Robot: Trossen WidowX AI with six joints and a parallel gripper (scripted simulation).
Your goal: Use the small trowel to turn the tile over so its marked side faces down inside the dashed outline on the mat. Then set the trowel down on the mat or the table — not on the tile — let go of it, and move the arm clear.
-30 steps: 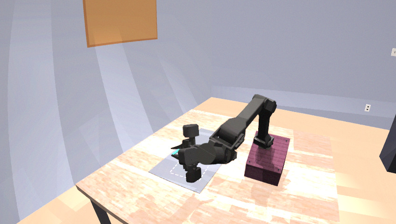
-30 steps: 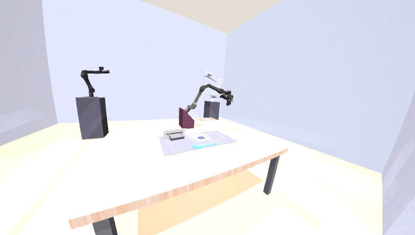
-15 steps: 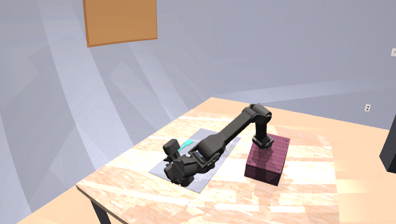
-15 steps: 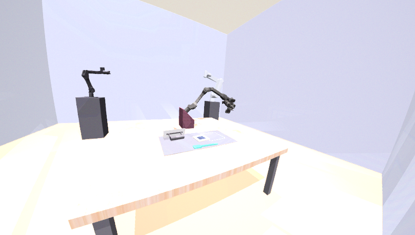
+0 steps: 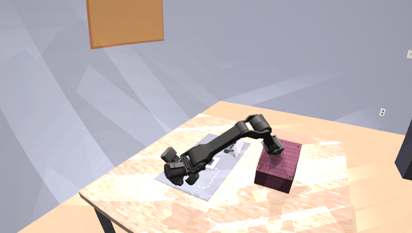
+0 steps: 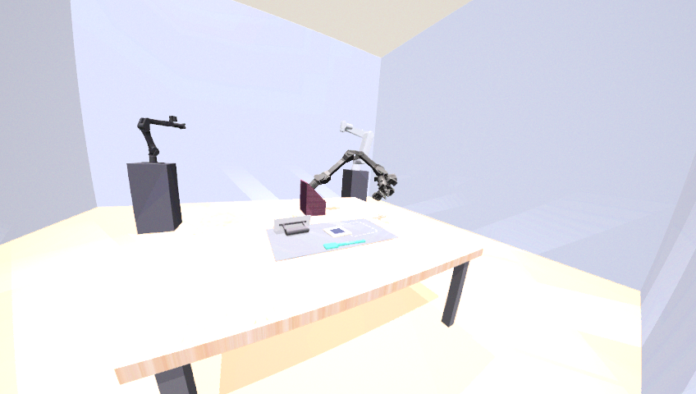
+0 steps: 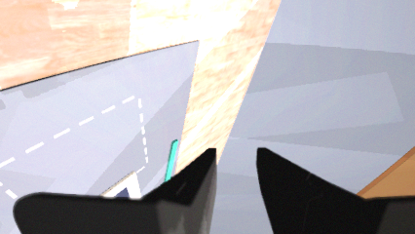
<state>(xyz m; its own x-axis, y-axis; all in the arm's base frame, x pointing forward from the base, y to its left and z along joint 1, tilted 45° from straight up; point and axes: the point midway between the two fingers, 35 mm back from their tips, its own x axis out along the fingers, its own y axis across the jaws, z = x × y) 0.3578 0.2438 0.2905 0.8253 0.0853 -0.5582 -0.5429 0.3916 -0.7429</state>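
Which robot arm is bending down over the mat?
The dark arm on the purple block. The other dark arm, on the tall grey stand, stays far from the mat.
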